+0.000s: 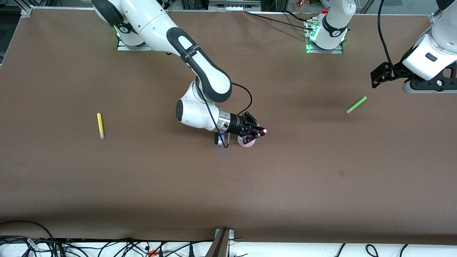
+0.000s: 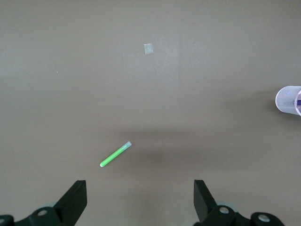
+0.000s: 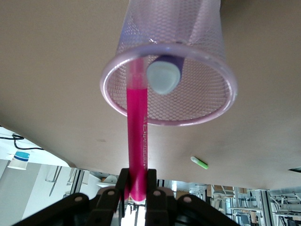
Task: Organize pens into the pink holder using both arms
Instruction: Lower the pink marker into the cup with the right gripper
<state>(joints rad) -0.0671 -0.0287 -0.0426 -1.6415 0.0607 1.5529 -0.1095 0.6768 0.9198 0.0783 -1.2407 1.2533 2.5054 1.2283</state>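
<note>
My right gripper is shut on the magenta-pink pen and holds it tilted over the pink holder in the middle of the table. In the right wrist view the pink pen runs from my gripper down into the holder, beside the dark blue-purple pen that stands in it. The yellow pen lies toward the right arm's end. The light green pen lies toward the left arm's end. My left gripper hangs open and empty above the table near the green pen.
The brown table carries a small pale patch on its surface. The holder also shows at the edge of the left wrist view. Cables lie along the table's edge nearest the front camera.
</note>
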